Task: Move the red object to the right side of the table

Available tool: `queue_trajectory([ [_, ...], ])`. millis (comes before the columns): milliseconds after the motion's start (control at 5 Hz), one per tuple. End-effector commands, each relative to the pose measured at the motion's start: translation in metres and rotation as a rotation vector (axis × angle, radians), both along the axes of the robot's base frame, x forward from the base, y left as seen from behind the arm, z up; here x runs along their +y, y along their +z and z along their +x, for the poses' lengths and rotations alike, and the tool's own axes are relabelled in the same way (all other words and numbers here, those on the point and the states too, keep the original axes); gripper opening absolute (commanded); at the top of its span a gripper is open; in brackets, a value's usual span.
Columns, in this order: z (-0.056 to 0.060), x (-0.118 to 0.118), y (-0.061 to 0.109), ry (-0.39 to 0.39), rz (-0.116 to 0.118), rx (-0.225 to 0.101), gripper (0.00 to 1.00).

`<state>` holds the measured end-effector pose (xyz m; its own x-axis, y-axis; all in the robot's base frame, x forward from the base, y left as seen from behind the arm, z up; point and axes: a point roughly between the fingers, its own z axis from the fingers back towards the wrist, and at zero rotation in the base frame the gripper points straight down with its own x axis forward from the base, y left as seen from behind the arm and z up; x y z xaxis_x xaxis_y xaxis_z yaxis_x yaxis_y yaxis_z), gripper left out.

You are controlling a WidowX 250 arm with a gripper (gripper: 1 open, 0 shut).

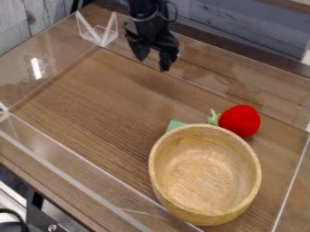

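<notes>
The red object (240, 120) is a small round ball with a green leaf piece at its left, lying on the table (109, 100) just behind the rim of the wooden bowl. My gripper (152, 58) hangs over the far middle of the table, pointing steeply down, well apart from the ball. Its black fingers (165, 59) stand open with nothing between them.
A large light wooden bowl (205, 172) sits at the front right, touching or nearly touching the ball. Low clear acrylic walls (49, 145) border the tabletop. A small clear bracket (97, 32) stands at the back left corner.
</notes>
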<state>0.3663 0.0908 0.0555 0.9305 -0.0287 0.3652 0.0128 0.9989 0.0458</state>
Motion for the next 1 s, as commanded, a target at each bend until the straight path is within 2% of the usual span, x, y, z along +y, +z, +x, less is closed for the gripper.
queue_trajectory([
  [0,0.005,0.008,0.011,0.007,0.016,-0.053,1.00],
  [400,0.006,0.014,0.032,0.060,0.027,-0.072,1.00],
  [800,0.009,0.040,0.049,-0.023,0.021,-0.088,1.00],
])
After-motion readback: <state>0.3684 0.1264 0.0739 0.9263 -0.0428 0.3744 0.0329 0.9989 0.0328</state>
